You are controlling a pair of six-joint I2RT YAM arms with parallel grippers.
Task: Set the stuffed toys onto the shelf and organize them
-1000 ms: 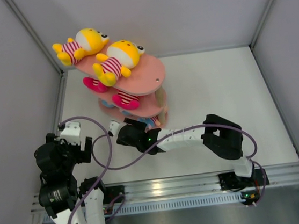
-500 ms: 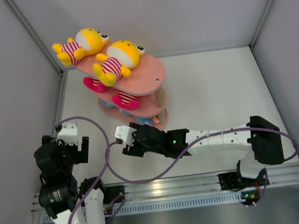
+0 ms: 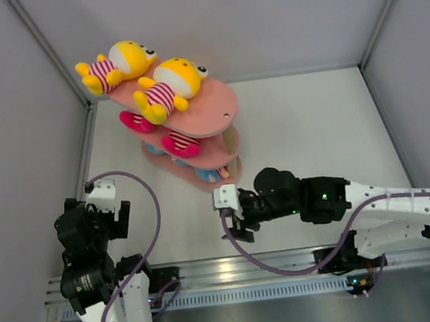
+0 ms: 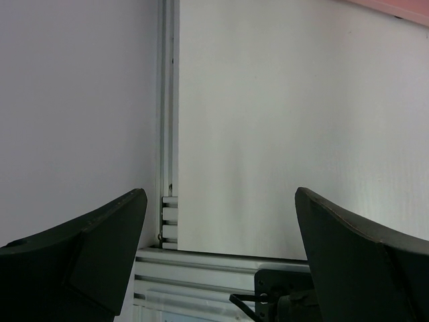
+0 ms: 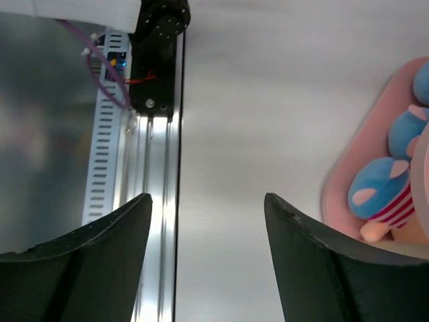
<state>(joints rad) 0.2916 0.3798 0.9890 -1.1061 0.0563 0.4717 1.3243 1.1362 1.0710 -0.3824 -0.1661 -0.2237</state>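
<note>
The pink three-tier shelf (image 3: 220, 106) stands at the far left. Two yellow stuffed toys (image 3: 130, 60) (image 3: 171, 84) lie on its top board. Pink toys (image 3: 180, 144) lie on the middle board. A blue, striped-shirted toy (image 3: 213, 175) lies on the bottom board; it also shows in the right wrist view (image 5: 379, 194), on the pink board (image 5: 335, 201). My right gripper (image 3: 229, 220) (image 5: 206, 198) is open and empty, just near of the shelf's base. My left gripper (image 3: 104, 211) (image 4: 220, 193) is open and empty at the near left, away from the shelf.
Grey walls enclose the table on the left, back and right. An aluminium rail (image 3: 250, 266) runs along the near edge; it also shows in the left wrist view (image 4: 201, 258) and the right wrist view (image 5: 151, 201). Purple cables (image 3: 155, 214) loop off both arms.
My right gripper has drawn back from the shelf's bottom tier, towards the near edge and to the right, as the arm swung out right. The left arm has shifted slightly nearer.
</note>
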